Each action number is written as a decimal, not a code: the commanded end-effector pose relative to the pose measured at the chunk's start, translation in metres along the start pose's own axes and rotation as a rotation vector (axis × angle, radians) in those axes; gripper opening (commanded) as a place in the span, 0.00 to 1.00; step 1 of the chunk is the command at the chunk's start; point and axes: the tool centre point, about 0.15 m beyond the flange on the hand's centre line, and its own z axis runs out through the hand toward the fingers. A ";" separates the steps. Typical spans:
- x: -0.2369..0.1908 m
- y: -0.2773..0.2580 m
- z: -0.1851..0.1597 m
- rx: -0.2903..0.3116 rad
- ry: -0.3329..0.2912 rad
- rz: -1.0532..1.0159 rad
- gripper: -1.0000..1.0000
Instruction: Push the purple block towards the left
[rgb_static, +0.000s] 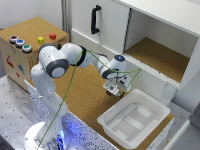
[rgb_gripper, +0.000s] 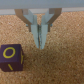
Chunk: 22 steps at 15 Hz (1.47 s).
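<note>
Purple block (rgb_gripper: 11, 57), on cork desk (rgb_gripper: 60, 65) beside our clenched, empty claw (rgb_gripper: 40, 46); approach step under way, we judge; next, contact its side and sweep left.

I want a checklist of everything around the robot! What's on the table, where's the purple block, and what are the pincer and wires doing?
Surface: cork tabletop, bare around the arm.
Job's things: purple block with a yellow ring, beside the pincer, not touching.
Clutter: white tray, contents nothing seen.
Grippers: pincer shut, holding nothing.
Cables: green cable running along the arm.
Surroundings: cork box with coloured buttons; white cabinet, one compartment open.
</note>
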 end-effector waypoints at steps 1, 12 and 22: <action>-0.010 0.005 0.017 0.028 0.020 0.023 0.00; -0.043 -0.027 0.012 0.031 0.067 -0.060 0.00; -0.021 -0.055 0.018 0.004 0.123 -0.091 0.00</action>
